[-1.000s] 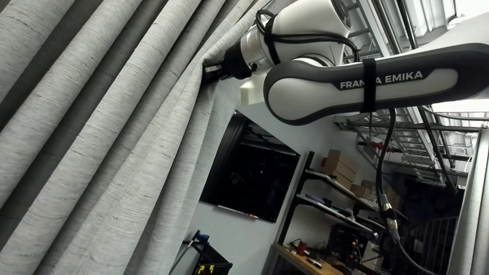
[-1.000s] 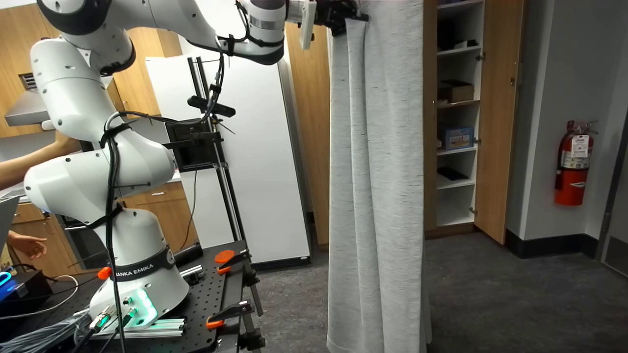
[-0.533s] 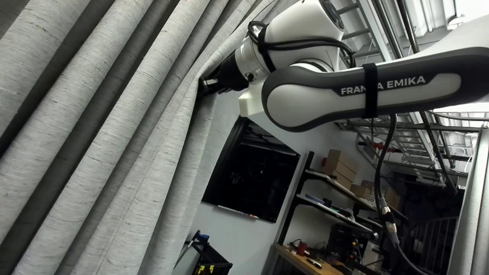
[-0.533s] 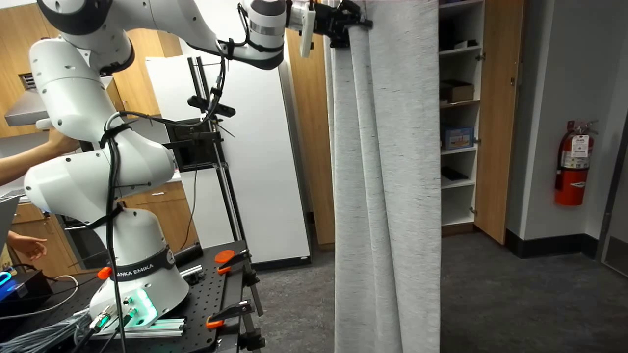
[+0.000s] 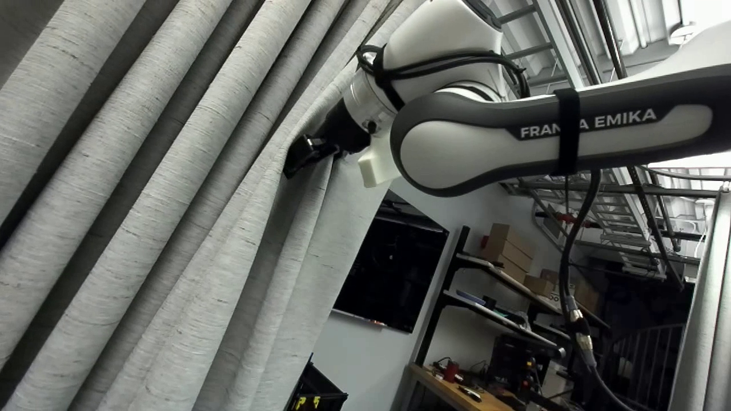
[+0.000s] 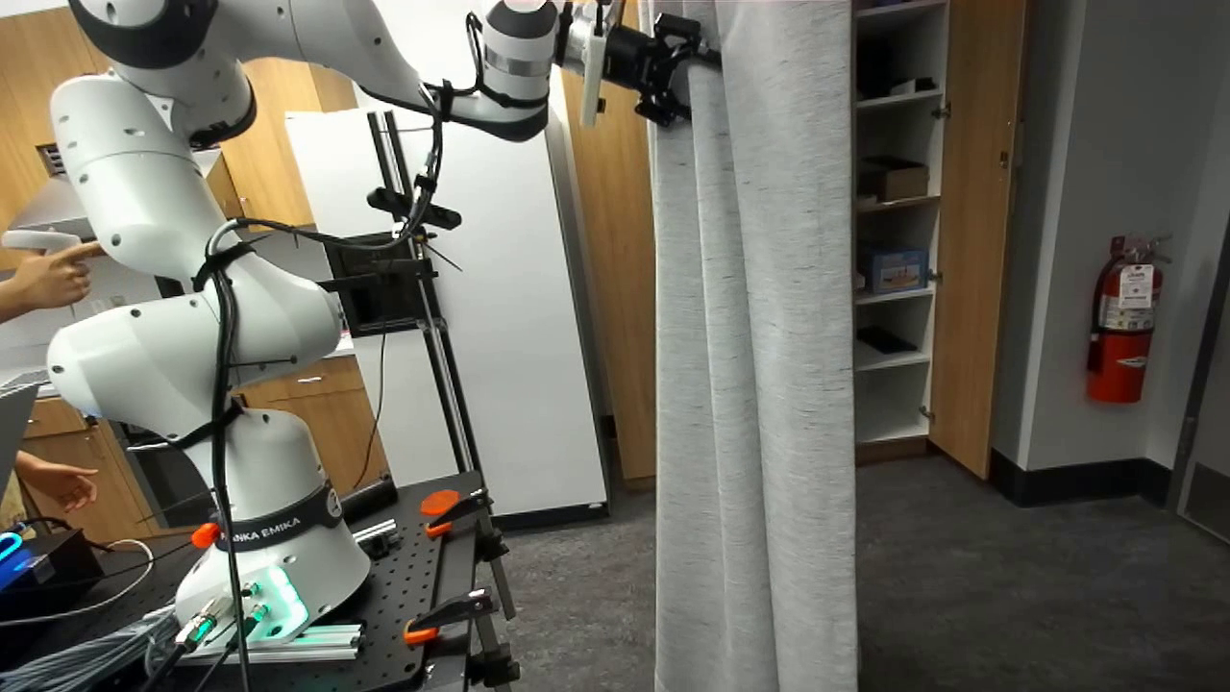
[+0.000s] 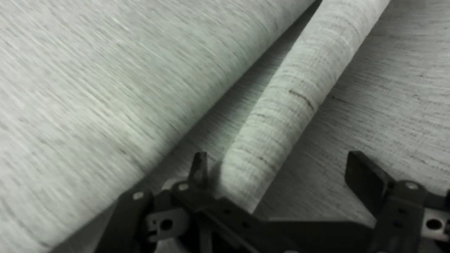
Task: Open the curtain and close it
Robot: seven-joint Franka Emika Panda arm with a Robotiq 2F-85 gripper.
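The curtain (image 5: 188, 171) is a big light grey drape with long, deep pleats, and it hangs in both exterior views. It also fills the wrist view, where a narrow rounded fold (image 7: 277, 123) runs down between my fingers. My gripper (image 7: 276, 165) is open, its fingers (image 7: 365, 179) wide apart. That fold lies close to the left finger with a wide gap to the right one, so it is not pinched. In an exterior view the gripper (image 6: 694, 88) points into the curtain's upper part. Fabric partly hides its fingertips there.
Behind the curtain, a black screen (image 5: 388, 262) hangs on the wall beside shelves (image 5: 502, 308). Around the robot base stand a black perforated table (image 6: 413, 538), a pole with a camera (image 6: 418, 207) and a white refrigerator (image 6: 500, 336). A person's hand (image 6: 53, 279) shows at the left.
The jaws have spread from nearly together around the fold to wide apart. My gripper has come down somewhat. The curtain's free edge has swung out and covers more of the black screen.
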